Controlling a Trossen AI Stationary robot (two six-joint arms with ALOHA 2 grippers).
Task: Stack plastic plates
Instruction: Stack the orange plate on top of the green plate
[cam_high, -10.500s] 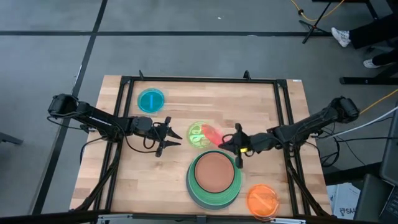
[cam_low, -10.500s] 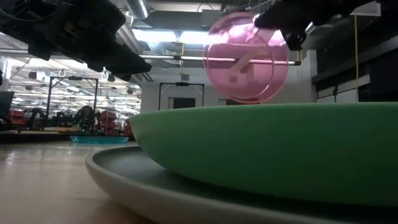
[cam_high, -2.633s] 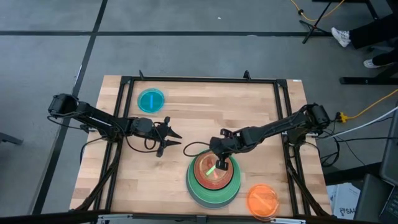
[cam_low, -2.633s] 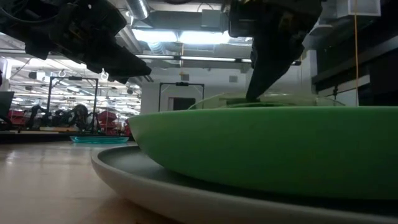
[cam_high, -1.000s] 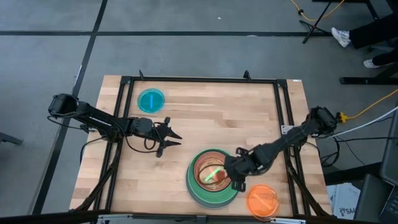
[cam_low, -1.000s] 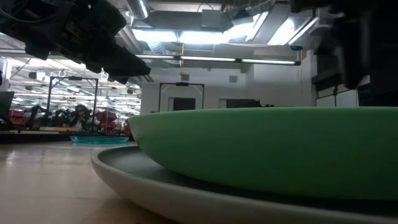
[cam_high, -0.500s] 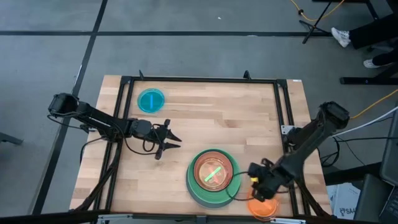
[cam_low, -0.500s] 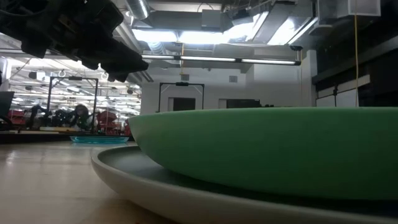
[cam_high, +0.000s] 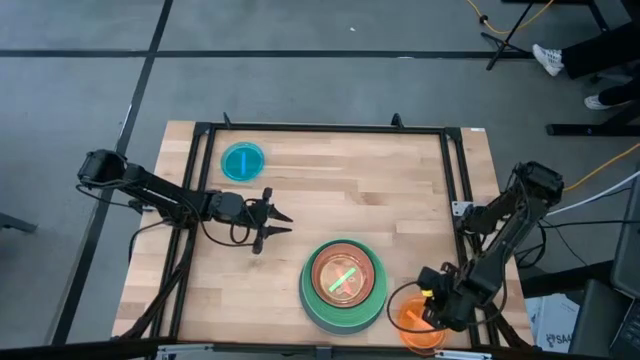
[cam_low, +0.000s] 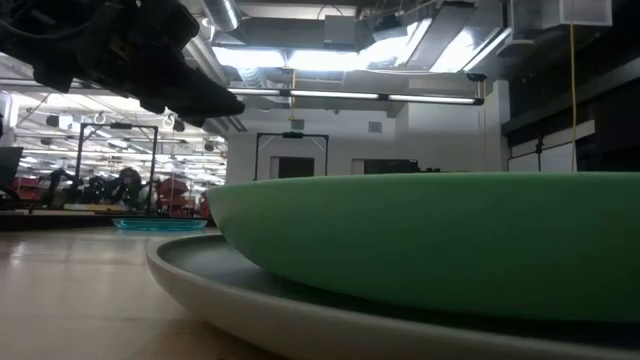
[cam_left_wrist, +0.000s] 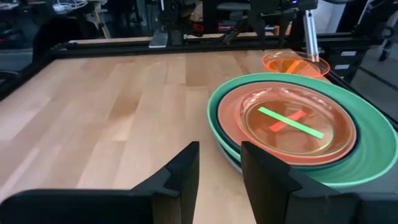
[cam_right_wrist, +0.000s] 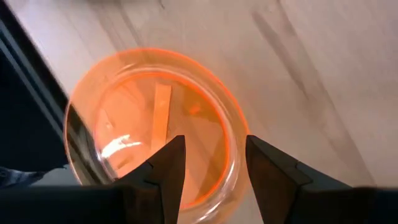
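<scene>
A stack of plastic plates (cam_high: 343, 285) stands near the table's front edge. Its bottom plate is grey (cam_low: 250, 300), then mint green (cam_low: 430, 240), and on top lies a clear plate with lime stripes (cam_left_wrist: 292, 121). An orange translucent plate (cam_right_wrist: 152, 143) lies flat at the near right corner. My right gripper (cam_right_wrist: 214, 142) hovers open over it, pointing down, with its fingertips above the plate's inside. A cyan plate (cam_high: 242, 161) lies at the far left. My left gripper (cam_high: 278, 222) waits open, left of the stack.
A black metal frame (cam_high: 330, 130) runs around the tabletop, and its right rail passes close to the orange plate. Bare wood (cam_high: 380, 190) lies between the cyan plate and the stack. The room beyond the table shows in the low view.
My right gripper has left the top of the stack and swung toward the table's near right corner, where it now points down over the orange plate. The lime-striped plate stays on the stack.
</scene>
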